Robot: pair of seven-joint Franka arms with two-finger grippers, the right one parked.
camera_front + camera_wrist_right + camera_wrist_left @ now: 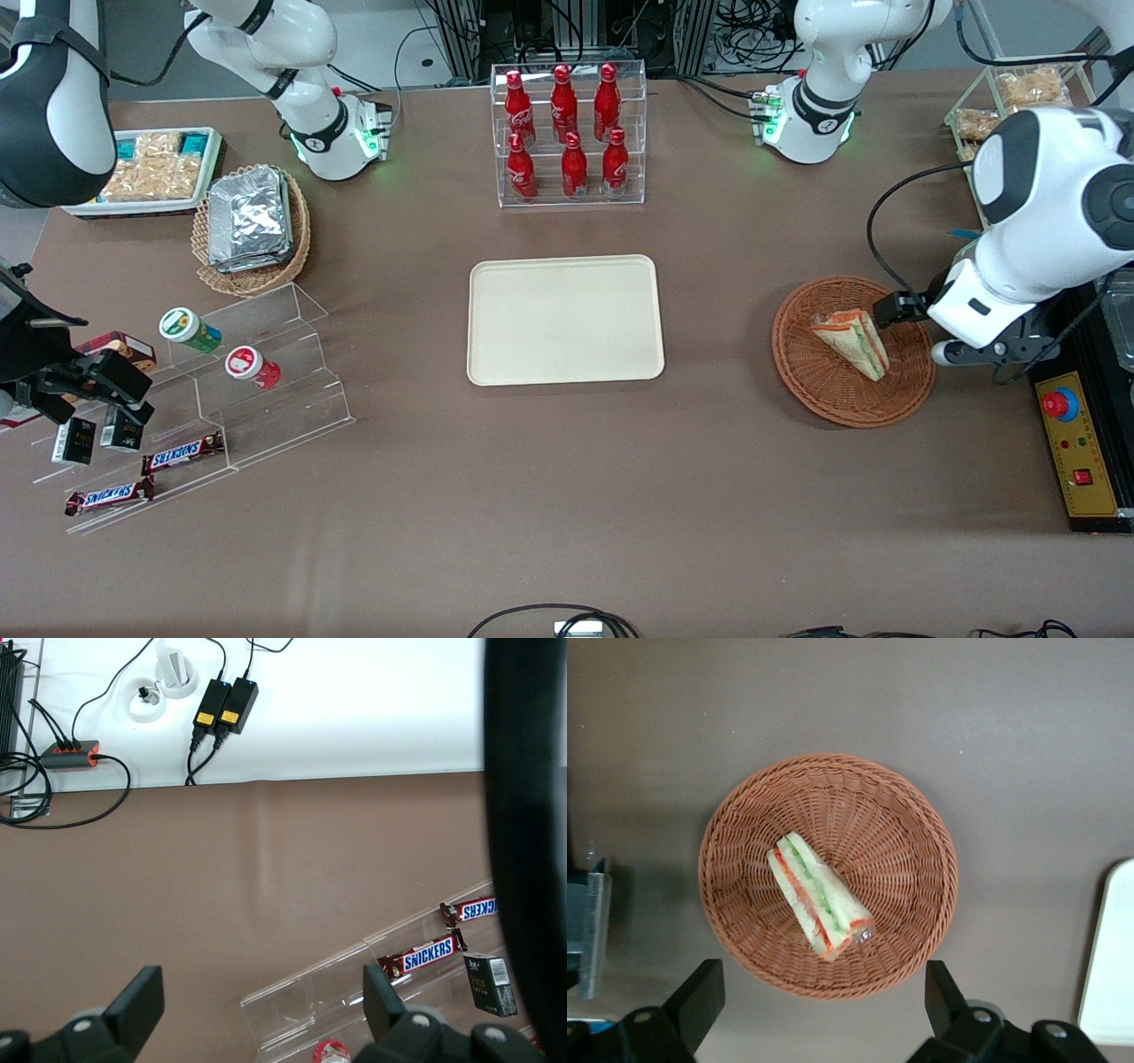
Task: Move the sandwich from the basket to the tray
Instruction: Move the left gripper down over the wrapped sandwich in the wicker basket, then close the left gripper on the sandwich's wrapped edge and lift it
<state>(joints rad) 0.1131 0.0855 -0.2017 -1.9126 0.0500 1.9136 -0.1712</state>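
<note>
Front view shows the sandwich (852,341) lying in the basket (819,377) at frame right, well apart from the central tray (564,320). Above the basket's edge hangs the gripper (824,1001), fingers (700,997) spread wide, holding nothing, its arm bent in from the right edge.

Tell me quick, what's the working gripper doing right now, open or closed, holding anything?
Left gripper: open, holding nothing, hovering above the wicker basket with the sandwich lying in it untouched.

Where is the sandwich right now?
The sandwich lies in the round brown wicker basket, toward the working arm's end of the table, beside the cream tray. The open end effector hovers above it.
</note>
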